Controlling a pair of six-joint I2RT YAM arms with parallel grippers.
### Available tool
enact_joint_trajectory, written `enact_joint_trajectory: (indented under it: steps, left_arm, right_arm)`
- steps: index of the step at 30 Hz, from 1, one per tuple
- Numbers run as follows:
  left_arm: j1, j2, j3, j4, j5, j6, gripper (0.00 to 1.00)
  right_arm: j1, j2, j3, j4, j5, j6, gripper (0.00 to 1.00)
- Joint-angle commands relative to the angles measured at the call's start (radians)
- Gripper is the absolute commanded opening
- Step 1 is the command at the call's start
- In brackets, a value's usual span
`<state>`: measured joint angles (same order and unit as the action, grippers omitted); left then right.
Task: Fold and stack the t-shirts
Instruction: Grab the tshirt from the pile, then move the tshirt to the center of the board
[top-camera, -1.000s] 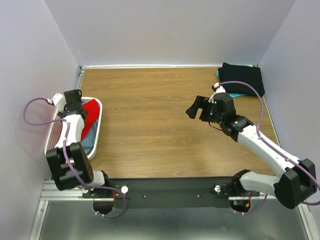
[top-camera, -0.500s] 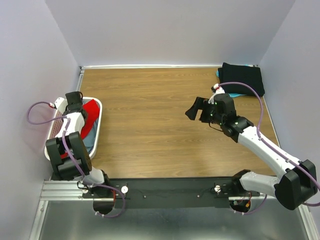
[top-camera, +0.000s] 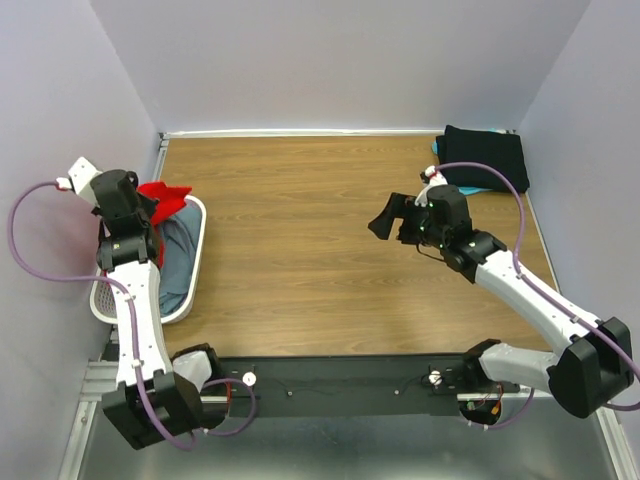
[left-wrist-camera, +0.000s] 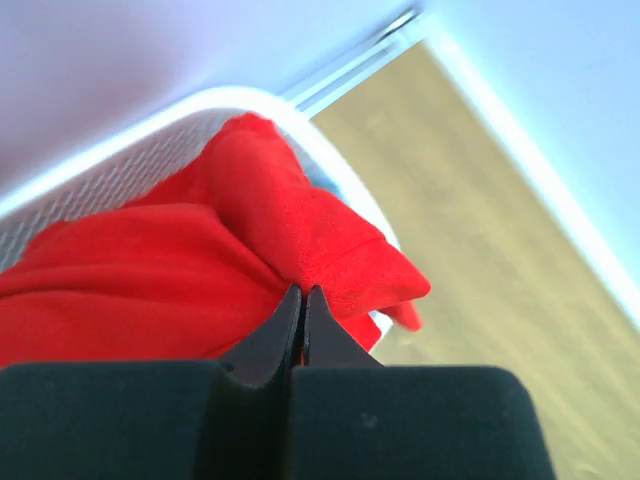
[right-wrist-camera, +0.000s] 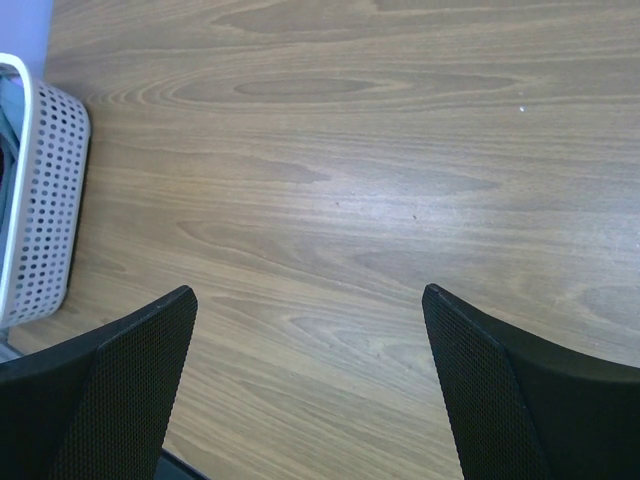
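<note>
My left gripper (top-camera: 145, 205) hangs over the far end of the white mesh basket (top-camera: 196, 262), shut on a fold of the bright red t-shirt (top-camera: 166, 192). In the left wrist view the jaws (left-wrist-camera: 302, 291) meet on the red t-shirt (left-wrist-camera: 200, 250), which hangs bunched over the basket rim (left-wrist-camera: 150, 112). A grey-blue t-shirt (top-camera: 180, 255) lies in the basket. A folded black t-shirt (top-camera: 485, 158) sits at the far right corner, with a teal one (top-camera: 440, 149) showing beneath it. My right gripper (top-camera: 386, 219) hovers over the table's middle, open and empty (right-wrist-camera: 310, 300).
The basket (right-wrist-camera: 45, 200) stands at the table's left edge, close to the left wall. Walls enclose the wooden table (top-camera: 320, 240) on the left, back and right. A purple cable loops out from each arm.
My left gripper has shut on the red t-shirt and risen, pulling it up out of the basket. The right arm has barely moved.
</note>
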<state>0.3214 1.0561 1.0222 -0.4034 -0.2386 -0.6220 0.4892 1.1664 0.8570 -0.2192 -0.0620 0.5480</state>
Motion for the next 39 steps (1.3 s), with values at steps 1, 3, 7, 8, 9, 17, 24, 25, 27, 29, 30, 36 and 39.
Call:
enact_joint_trajectory:
  steps: [1,3,7,8,9,17,24,25,27,29,30,36,39]
  left_arm:
    - [-0.005,-0.061,0.105,0.044,0.149,0.071,0.0]
    - [-0.025,-0.061,0.165,0.034,0.171,0.088,0.0]
    - [-0.151,-0.042,0.366,0.018,0.19,0.111,0.0]
    - [-0.198,-0.027,0.399,0.015,0.182,0.114,0.0]
    - [-0.293,-0.016,0.458,0.014,0.155,0.114,0.0]
    - [-0.782,0.076,0.556,0.034,-0.031,0.062,0.0]
    - [-0.912,0.223,0.489,0.119,0.001,0.002,0.18]
    - [-0.897,0.248,0.468,0.138,0.049,0.001,0.37]
    - [-0.852,0.333,0.463,0.146,0.166,0.01,0.48]
    - [-0.834,0.384,0.454,0.14,0.209,0.013,0.48]
    - [-0.828,0.386,0.438,0.144,0.214,0.011,0.48]
    - [-0.809,0.331,0.248,0.176,0.197,0.022,0.36]
    - [-0.87,0.306,0.109,0.17,0.162,0.022,0.31]
  right_arm:
    - [0.0,0.016,0.056,0.0,-0.027,-0.014,1.0]
    - [-0.001,0.019,0.066,0.003,-0.03,-0.014,1.0]
    - [-0.001,0.022,0.096,0.0,-0.021,-0.017,1.0]
    - [0.0,0.021,0.109,0.0,-0.013,-0.019,1.0]
    - [0.0,0.018,0.114,0.0,-0.012,-0.02,1.0]
    - [0.0,-0.046,0.131,-0.006,0.042,-0.025,1.0]
    - [0.0,-0.105,0.102,-0.009,0.09,-0.01,1.0]
    - [0.0,-0.105,0.093,-0.009,0.09,0.0,1.0]
    - [0.0,-0.106,0.082,-0.009,0.082,0.007,1.0]
    - [0.0,-0.1,0.057,-0.011,0.068,0.02,1.0]
    - [0.0,-0.096,0.048,-0.012,0.041,0.023,1.0]
    - [0.0,-0.036,-0.051,-0.012,0.115,0.044,1.0]
    - [0.0,0.013,-0.067,-0.011,0.154,0.052,0.98]
